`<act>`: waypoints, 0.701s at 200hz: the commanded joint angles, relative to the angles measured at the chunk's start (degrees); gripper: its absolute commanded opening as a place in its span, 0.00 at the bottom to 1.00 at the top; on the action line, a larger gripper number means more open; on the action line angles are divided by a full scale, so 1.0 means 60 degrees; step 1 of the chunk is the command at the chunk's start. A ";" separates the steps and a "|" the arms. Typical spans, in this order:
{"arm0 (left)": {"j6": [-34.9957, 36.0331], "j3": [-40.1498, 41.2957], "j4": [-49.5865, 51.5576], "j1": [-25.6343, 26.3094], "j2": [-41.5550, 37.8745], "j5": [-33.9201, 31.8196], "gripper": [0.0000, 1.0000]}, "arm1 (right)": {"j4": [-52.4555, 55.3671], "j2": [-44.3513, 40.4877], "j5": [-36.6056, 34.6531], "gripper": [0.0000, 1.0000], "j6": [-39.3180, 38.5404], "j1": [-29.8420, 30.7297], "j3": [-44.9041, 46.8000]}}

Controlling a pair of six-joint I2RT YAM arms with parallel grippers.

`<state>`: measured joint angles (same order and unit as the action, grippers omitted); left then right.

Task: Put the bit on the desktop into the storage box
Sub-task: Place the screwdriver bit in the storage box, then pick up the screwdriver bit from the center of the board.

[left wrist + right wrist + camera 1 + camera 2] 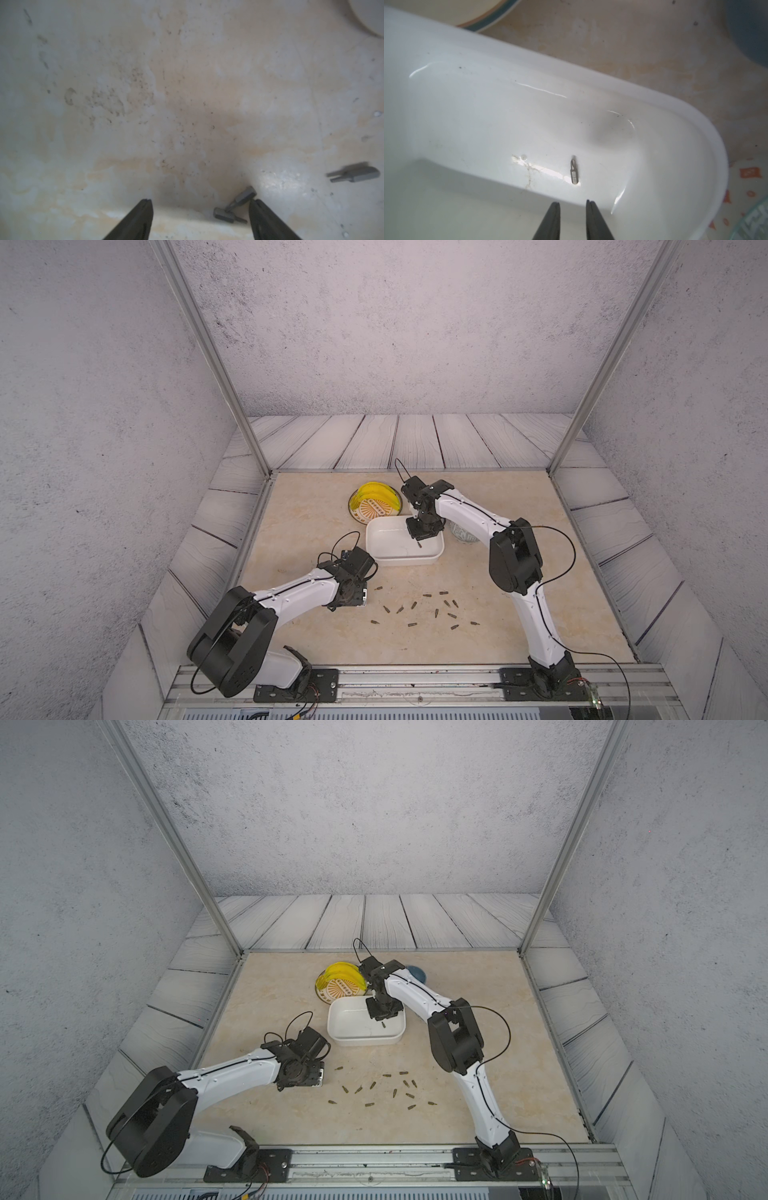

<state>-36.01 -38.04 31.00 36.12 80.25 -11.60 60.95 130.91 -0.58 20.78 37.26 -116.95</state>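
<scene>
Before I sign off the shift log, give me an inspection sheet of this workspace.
Surface: desktop, beige marble, dark specks.
Job's things: storage box holds one bit; loose bits scattered on the desktop.
Clutter: bananas on a patterned dish; blue bowl; grey-patterned bowl.
Grippers: left gripper open, over two bits; right gripper slightly open, empty, over the box.
Cables: black cable loops at both wrists.
Surroundings: grey plank panels, speckled walls, metal posts.
</scene>
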 commanded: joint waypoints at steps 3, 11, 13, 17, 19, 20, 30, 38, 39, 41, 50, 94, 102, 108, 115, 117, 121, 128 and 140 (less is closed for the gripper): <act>-0.0038 -0.0218 -0.0053 -0.0054 0.0239 -0.0294 0.78 | 0.0315 -0.0284 -0.0222 0.27 -0.0079 -0.0050 -0.0024; 0.0002 -0.0250 -0.0081 -0.0072 0.0324 -0.0280 0.77 | 0.0351 -0.0315 -0.0239 0.27 -0.0078 -0.0052 -0.0019; 0.0016 -0.0262 -0.0083 -0.0076 0.0352 -0.0272 0.77 | 0.0365 -0.0315 -0.0236 0.27 -0.0079 -0.0052 -0.0020; 0.0045 -0.0273 -0.0098 -0.0092 0.0389 -0.0265 0.76 | 0.0394 -0.0329 -0.0253 0.27 -0.0075 -0.0048 -0.0008; 0.0059 -0.0279 -0.0091 -0.0099 0.0408 -0.0265 0.75 | 0.0401 -0.0340 -0.0262 0.27 -0.0089 -0.0051 -0.0003; 0.0064 -0.0280 -0.0095 -0.0108 0.0416 -0.0265 0.75 | 0.0402 -0.0342 -0.0266 0.27 -0.0091 -0.0054 0.0003; 0.0109 -0.0317 -0.0120 -0.0152 0.0495 -0.0245 0.71 | 0.0438 -0.0412 -0.0306 0.27 -0.0101 -0.0053 0.0061; 0.0148 -0.0296 -0.0177 -0.0175 0.0523 -0.0194 0.68 | 0.0433 -0.0497 -0.0353 0.27 -0.0094 -0.0043 0.0153; 0.0153 -0.0296 -0.0182 -0.0182 0.0525 -0.0185 0.67 | 0.0433 -0.0516 -0.0355 0.27 -0.0093 -0.0050 0.0162; 0.0163 -0.0281 -0.0197 -0.0188 0.0526 -0.0168 0.66 | 0.0433 -0.0526 -0.0364 0.27 -0.0086 -0.0051 0.0186; 0.0200 -0.0281 -0.0286 -0.0226 0.0536 -0.0105 0.63 | 0.0404 -0.0630 -0.0398 0.27 -0.0090 -0.0047 0.0290; 0.0318 -0.0295 -0.0477 -0.0379 0.0653 0.0235 0.50 | 0.0439 -0.1188 -0.0583 0.27 -0.0049 -0.0057 0.0512; 0.0321 -0.0273 -0.0477 -0.0408 0.0687 0.0335 0.49 | 0.0487 -0.1261 -0.0633 0.27 -0.0046 -0.0060 0.0507; 0.0320 -0.0266 -0.0483 -0.0424 0.0713 0.0417 0.48 | 0.0517 -0.1327 -0.0661 0.27 -0.0038 -0.0085 0.0507; 0.0319 -0.0241 -0.0487 -0.0451 0.0737 0.0512 0.47 | 0.0555 -0.1389 -0.0693 0.27 -0.0040 -0.0081 0.0492; 0.0318 -0.0234 -0.0485 -0.0453 0.0740 0.0537 0.46 | 0.0562 -0.1415 -0.0705 0.27 -0.0032 -0.0074 0.0492; 0.0325 -0.0229 -0.0494 -0.0467 0.0763 0.0589 0.45 | 0.0588 -0.1451 -0.0730 0.27 -0.0035 -0.0072 0.0492; 0.0326 -0.0210 -0.0526 -0.0482 0.0796 0.0674 0.44 | 0.0615 -0.1518 -0.0753 0.27 -0.0035 -0.0079 0.0492; 0.0305 -0.0180 -0.0592 -0.0497 0.0847 0.0806 0.41 | 0.0651 -0.1627 -0.0795 0.27 -0.0035 -0.0086 0.0506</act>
<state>-34.46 -39.42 27.53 33.76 83.53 -8.95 62.70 123.63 -3.49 20.71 37.10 -114.02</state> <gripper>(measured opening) 0.431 0.265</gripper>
